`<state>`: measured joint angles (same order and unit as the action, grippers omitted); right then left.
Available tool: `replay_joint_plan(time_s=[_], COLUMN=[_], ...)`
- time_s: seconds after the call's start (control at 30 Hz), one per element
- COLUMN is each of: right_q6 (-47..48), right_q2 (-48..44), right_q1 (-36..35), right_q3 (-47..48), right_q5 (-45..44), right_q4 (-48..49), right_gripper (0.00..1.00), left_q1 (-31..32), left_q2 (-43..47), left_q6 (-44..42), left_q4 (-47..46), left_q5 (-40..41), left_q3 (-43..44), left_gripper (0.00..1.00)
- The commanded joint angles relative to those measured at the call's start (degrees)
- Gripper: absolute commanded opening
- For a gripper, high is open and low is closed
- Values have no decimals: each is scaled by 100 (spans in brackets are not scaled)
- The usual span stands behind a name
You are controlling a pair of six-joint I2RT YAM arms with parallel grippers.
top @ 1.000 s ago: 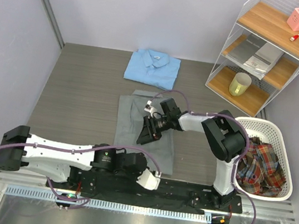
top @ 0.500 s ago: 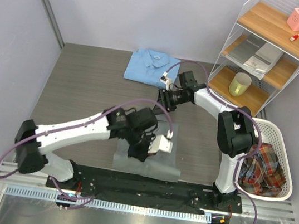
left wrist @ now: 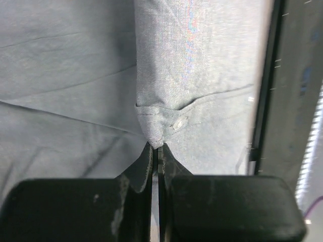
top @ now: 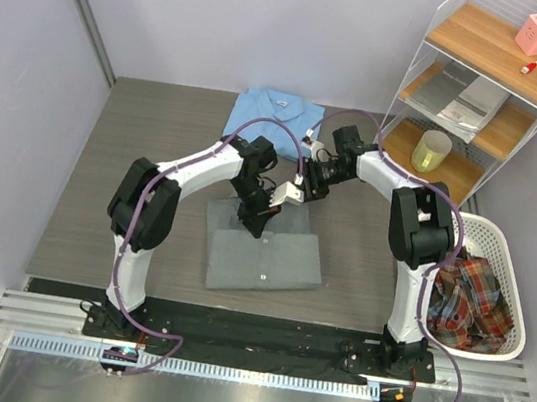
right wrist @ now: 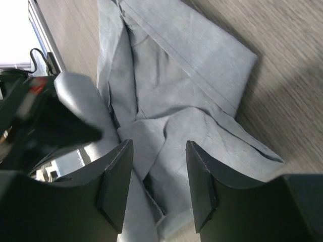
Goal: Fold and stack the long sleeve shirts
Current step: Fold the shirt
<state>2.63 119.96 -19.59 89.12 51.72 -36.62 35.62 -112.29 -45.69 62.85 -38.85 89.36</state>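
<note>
Left wrist: left gripper (left wrist: 155,151) clamped on grey shirt (left wrist: 75,75) fold, cloth ahead.
Right gripper (right wrist: 159,151): half-open, empty, just above it.

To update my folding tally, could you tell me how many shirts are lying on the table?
2: the grey shirt in the middle, and the folded blue shirt behind it at the far edge. The plaid cloth in the basket may be more.
</note>
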Motion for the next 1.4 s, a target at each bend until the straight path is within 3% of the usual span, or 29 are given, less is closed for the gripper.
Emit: replay_joint_plan(time_s=[0.0, 0.23, 0.5, 0.7, 0.87, 1.07, 1.17, 1.37], right_q6=[132, -17, -246, -246, -246, 227, 413, 554], right_q2=[211, 335, -578, -624, -360, -281, -149, 133], right_q1=[17, 26, 281, 79, -246, -413, -466, -458], right_q3=[368, 738, -87, -518, -606, -835, -1027, -923], right_q5=[-39, -40, 75, 364, 663, 830, 761, 523], right_q4=[-135, -179, -187, -187, -170, -547, -662, -671], right_gripper=[51, 50, 48, 42, 31, 29, 27, 26], left_q1=[-230, -117, 1236, 1439, 1431, 1387, 1369, 1351], left_q2=[-301, -540, -338, -83, 163, 295, 225, 111], left_q6=[-616, -984, -1978, -1496, -1214, -1205, -1197, -1109], left_q4=[-185, -239, 526, 684, 729, 764, 764, 615], left_q5=[-132, 209, 396, -34, -88, -79, -44, -26], left_q3=[336, -172, -832, -667, -464, -516, -516, -516], left_gripper=[2, 5, 2, 3, 8, 29, 45, 57])
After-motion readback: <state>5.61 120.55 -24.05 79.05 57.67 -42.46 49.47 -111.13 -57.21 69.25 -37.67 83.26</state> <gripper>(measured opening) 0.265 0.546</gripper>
